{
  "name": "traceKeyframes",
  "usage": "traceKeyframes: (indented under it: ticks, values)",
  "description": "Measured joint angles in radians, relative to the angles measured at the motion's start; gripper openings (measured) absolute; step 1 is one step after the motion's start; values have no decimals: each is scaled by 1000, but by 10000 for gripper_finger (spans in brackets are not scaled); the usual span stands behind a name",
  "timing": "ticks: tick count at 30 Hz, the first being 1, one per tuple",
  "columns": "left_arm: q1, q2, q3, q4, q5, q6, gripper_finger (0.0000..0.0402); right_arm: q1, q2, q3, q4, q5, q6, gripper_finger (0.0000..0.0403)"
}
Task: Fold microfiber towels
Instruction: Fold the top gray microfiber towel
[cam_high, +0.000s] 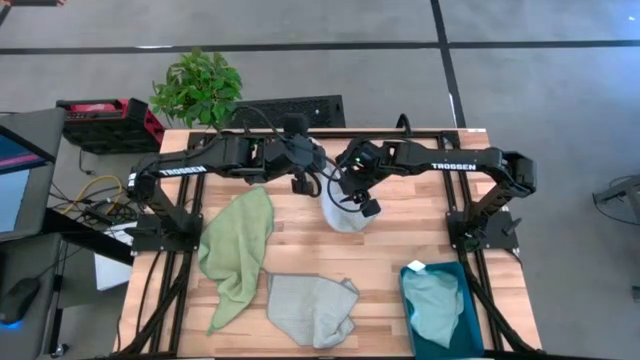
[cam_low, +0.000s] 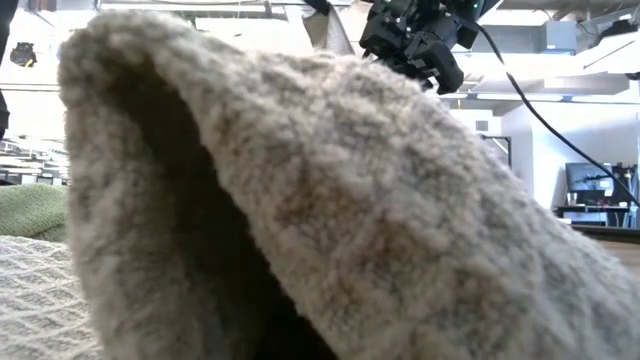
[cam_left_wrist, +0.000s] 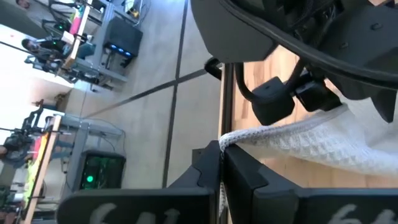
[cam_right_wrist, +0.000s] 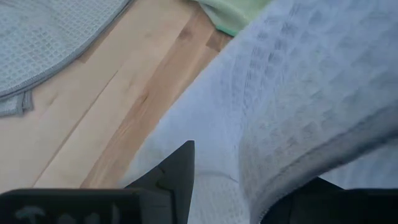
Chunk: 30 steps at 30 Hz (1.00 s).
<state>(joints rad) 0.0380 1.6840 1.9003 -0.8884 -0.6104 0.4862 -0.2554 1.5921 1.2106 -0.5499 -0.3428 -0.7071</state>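
Note:
A pale grey-blue towel (cam_high: 345, 215) is held up by my left gripper over the far middle of the table. My left gripper (cam_high: 301, 183) is shut on one end of it and my right gripper (cam_high: 366, 205) is part open at the other. A light green towel (cam_high: 240, 250) lies crumpled at the left. A second grey-blue towel (cam_high: 310, 310) lies bunched at the near middle; it fills the low view (cam_low: 300, 200). Another towel (cam_high: 435, 305) lies in the teal bin (cam_high: 470, 335). My left gripper pinches the towel's hemmed edge (cam_left_wrist: 231, 142) between its two shut fingers; the towel runs from there across to the other gripper, drawn fairly straight. My right gripper is part open at the towel (cam_right_wrist: 273, 155). The cloth drapes over its fingers (cam_right_wrist: 177, 168) and hides the place of contact. The towel hangs below, over the wood.
The teal bin stands at the near right corner. A potted plant (cam_high: 197, 88) and a keyboard (cam_high: 290, 110) sit beyond the far edge. Bare wood (cam_high: 420, 235) shows to the right of the held towel.

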Motion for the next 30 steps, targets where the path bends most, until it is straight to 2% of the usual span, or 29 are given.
traceKeyframes:
  ticks: [6, 12, 22, 30]
  values:
    - [-3, 0, 18, -3, -8, 0, 0, 0, 0, 0, 0, 0, 20, 159]
    - [-3, 0, 18, 10, -107, 0, 0, 0, 0, 0, -37, 0, 54, 159]
    - [-7, 0, 18, 35, -154, 6, 0, 0, 0, 0, -49, 16, 107, 159]
    - [-22, -2, 100, 22, -173, 11, 0, 0, 0, 0, -49, 64, 132, 159]
